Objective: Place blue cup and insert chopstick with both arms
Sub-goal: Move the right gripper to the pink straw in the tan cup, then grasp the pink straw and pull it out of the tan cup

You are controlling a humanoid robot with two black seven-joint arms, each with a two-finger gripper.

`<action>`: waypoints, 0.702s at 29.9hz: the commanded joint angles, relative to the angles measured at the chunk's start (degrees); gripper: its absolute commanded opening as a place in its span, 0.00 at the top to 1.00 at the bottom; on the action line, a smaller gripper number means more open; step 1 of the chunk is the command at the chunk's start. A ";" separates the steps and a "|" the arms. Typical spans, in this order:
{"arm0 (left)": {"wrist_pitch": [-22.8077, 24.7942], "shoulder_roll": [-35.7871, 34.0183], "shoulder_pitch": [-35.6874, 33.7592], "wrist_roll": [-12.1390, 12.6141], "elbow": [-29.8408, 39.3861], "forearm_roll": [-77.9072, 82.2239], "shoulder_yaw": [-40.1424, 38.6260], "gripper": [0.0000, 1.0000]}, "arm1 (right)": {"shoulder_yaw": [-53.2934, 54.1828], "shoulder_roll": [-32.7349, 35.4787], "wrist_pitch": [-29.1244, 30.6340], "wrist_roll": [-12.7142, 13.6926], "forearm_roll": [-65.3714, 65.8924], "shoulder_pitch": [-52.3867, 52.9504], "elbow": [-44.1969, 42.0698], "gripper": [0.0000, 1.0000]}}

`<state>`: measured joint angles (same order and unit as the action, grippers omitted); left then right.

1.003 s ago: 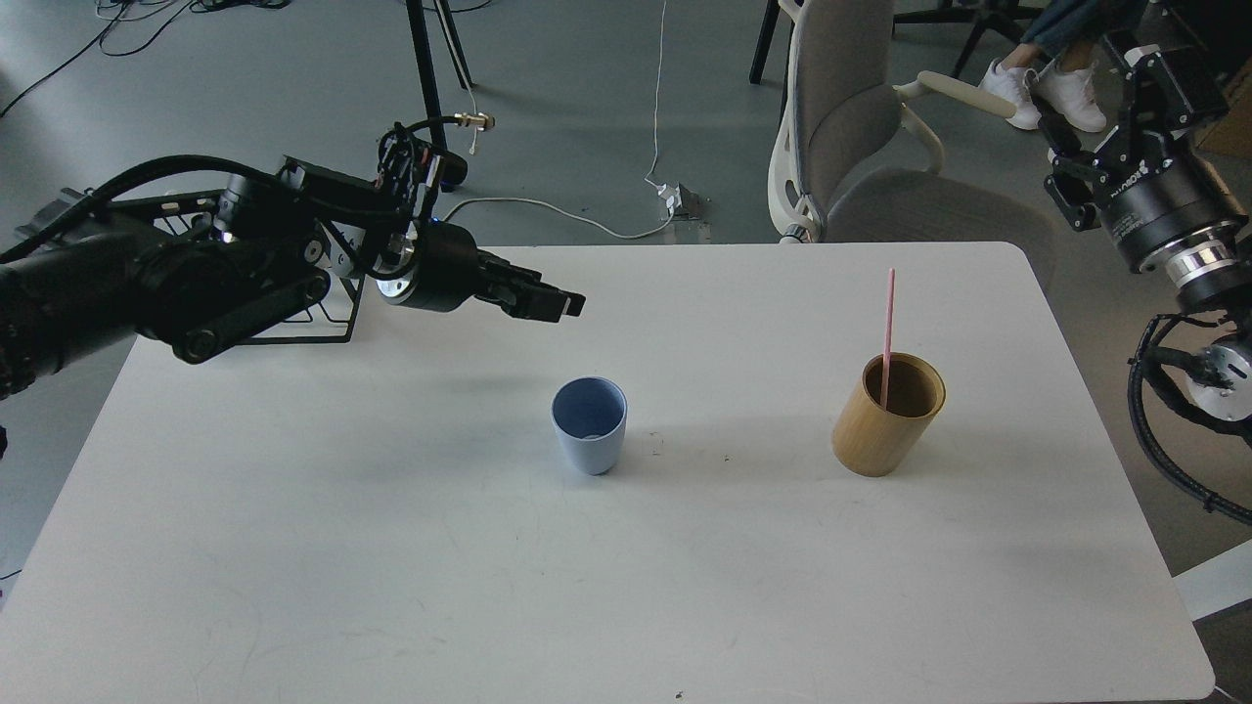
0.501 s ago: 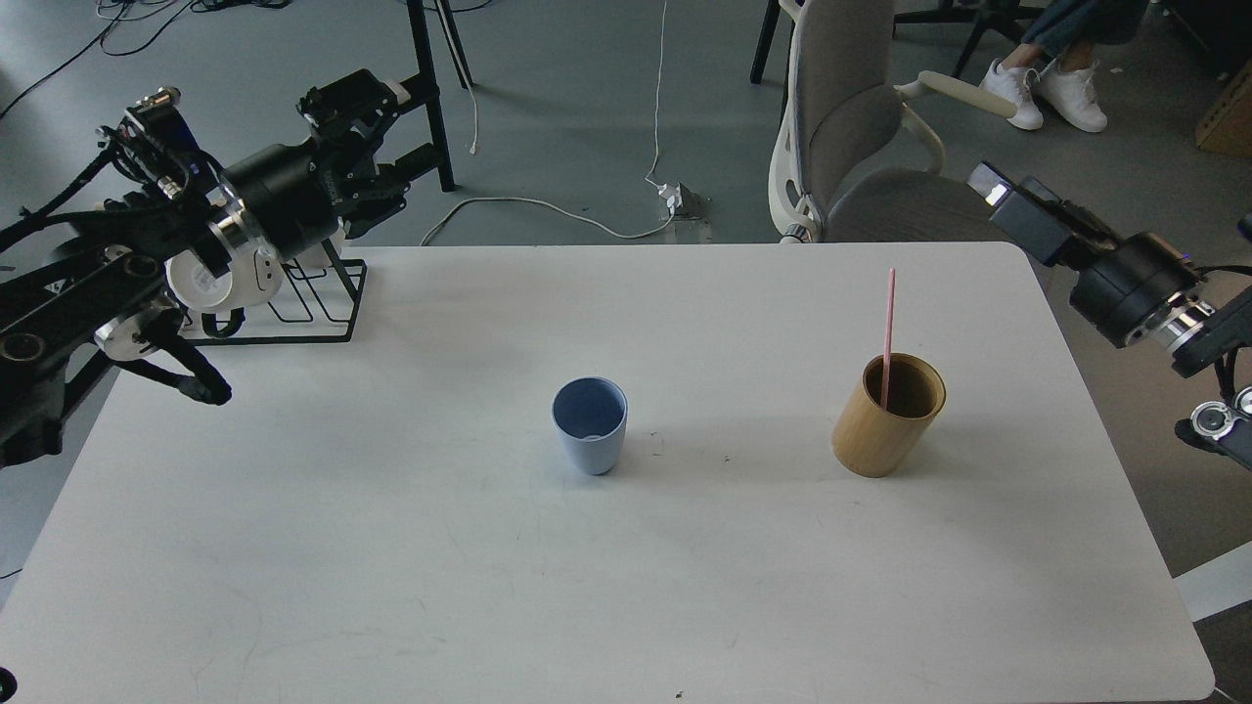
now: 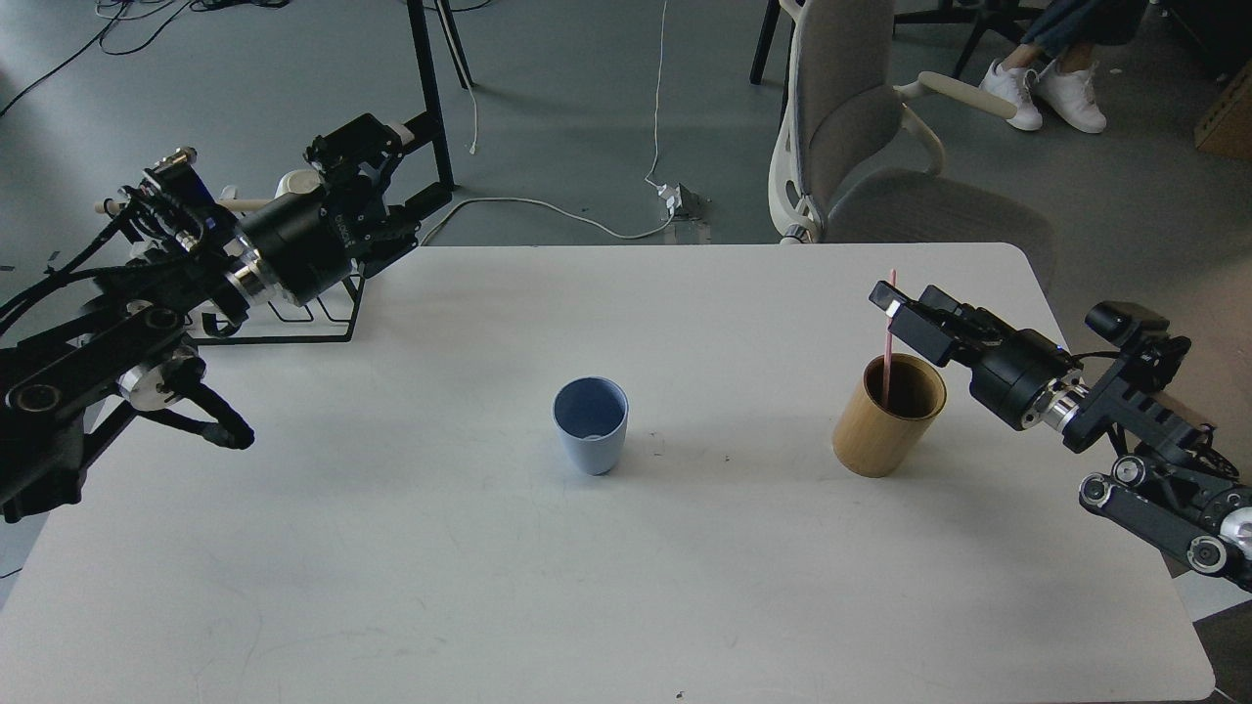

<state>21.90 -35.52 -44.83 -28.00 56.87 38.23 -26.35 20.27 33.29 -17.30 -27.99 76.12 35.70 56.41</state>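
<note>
The blue cup (image 3: 590,430) stands upright and empty near the middle of the white table (image 3: 626,587). The pink chopstick (image 3: 887,357) stands in the tan bamboo cup (image 3: 880,435) at the right. My right gripper (image 3: 895,308) reaches in from the right and its tip overlaps the chopstick just above the bamboo cup's rim; I cannot tell whether it grips the stick. My left gripper (image 3: 372,166) is far from the blue cup, raised over the table's back left corner and pointing away; its fingers are open.
A black wire rack (image 3: 293,318) with a pale dowel and a white mug (image 3: 293,183) sits at the back left, under my left arm. A grey office chair (image 3: 861,147) stands behind the table's far edge. A tripod leg (image 3: 430,108) stands behind the left gripper.
My right arm has swung down and inward from the far right until its gripper is at the chopstick. My left arm has pulled back from above the table to the back left corner.
</note>
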 commanded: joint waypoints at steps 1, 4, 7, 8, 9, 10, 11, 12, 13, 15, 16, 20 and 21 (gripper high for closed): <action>0.51 0.01 0.35 0.00 -0.09 -1.22 -0.54 0.11 | -0.66 -1.12 -0.10 -0.01 0.00 -0.01 -0.69 0.26; 0.60 0.01 0.70 0.00 -0.18 -2.10 -0.90 0.09 | -1.02 -1.03 -0.10 -0.01 0.00 -0.01 -0.78 0.39; 0.60 0.19 0.70 0.00 -0.18 -2.11 -0.98 0.09 | -1.11 -0.77 -0.10 -0.01 0.08 -0.10 -0.78 0.49; 0.60 0.19 0.70 0.00 -0.18 -2.11 -0.98 0.09 | -1.11 -0.68 -0.10 -0.01 0.08 -0.10 -0.78 0.52; 0.60 0.19 0.70 0.00 -0.18 -2.11 -0.98 0.09 | -1.11 -0.51 -0.10 -0.01 0.08 -0.10 -0.78 0.52; 0.60 0.19 0.70 0.00 -0.18 -2.11 -0.98 0.09 | -1.11 -0.42 -0.10 -0.01 0.08 -0.10 -0.78 0.52; 0.60 0.19 0.70 0.00 -0.18 -2.19 -1.07 0.09 | -1.11 -0.33 -0.10 -0.01 0.08 -0.01 -0.78 0.54; 0.60 0.27 0.79 0.00 -0.18 -2.19 -1.51 0.09 | -1.11 -0.33 -0.10 -0.01 0.08 -0.01 -0.78 0.57; 0.69 0.27 0.97 0.00 -0.18 -2.28 -2.03 0.09 | -1.11 -0.33 -0.10 -0.01 0.08 0.08 -0.78 0.59; 1.13 0.27 1.32 0.00 -0.09 -2.63 -3.18 0.09 | -1.11 -0.24 -0.19 -0.01 0.61 0.16 -0.78 0.66; 1.30 0.27 1.84 0.00 -0.18 -3.07 -3.53 0.09 | -1.11 -0.24 -0.19 -0.01 1.22 0.08 -0.78 0.70; 1.74 0.27 2.81 0.00 -0.18 -3.78 -5.81 0.08 | -1.11 0.11 -0.27 -0.01 2.11 0.08 -0.78 0.77; 2.01 0.27 2.90 0.00 -0.18 -3.78 -5.91 0.08 | -1.11 0.20 -0.27 -0.01 2.11 0.08 -0.78 0.78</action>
<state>23.40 -35.24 -42.36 -28.01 56.69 34.67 -31.31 19.15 33.32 -17.51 -28.01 77.98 35.78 55.63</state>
